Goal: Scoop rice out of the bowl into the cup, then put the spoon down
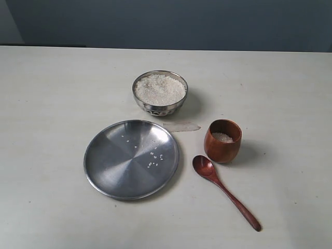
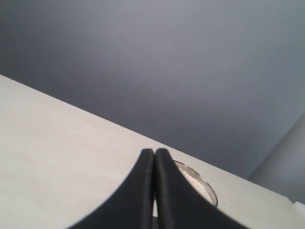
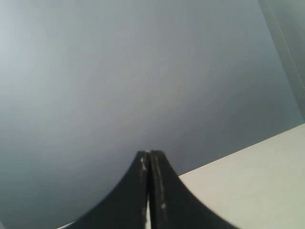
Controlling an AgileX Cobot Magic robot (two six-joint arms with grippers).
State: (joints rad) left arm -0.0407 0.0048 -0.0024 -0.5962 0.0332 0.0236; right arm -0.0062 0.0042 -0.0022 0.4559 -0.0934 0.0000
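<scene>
We see dimpled steel bowl point(image 1: 160, 94) heaped with rice point(image 1: 160, 88), barrel wooden cup point(image 1: 223, 140), glossy spoon point(image 1: 224, 190) flat on tabletop point(image 1: 52, 104). Left gripper point(image 2: 155, 153) and right gripper point(image 3: 149, 155) clenched, empty.

wall point(image 1: 171, 21): plain grey-blue, behind my table's far edge | table point(image 1: 52, 93): pale off-white, matte, faintly scuffed | light: soft, even, gentle shadows

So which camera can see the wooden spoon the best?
The exterior view. There the whole spoon lies flat on the table, its oval end near the cup. The left wrist view shows only its closed tool, some table and part of the bowl, no spoon. The right wrist view shows no spoon either.
</scene>
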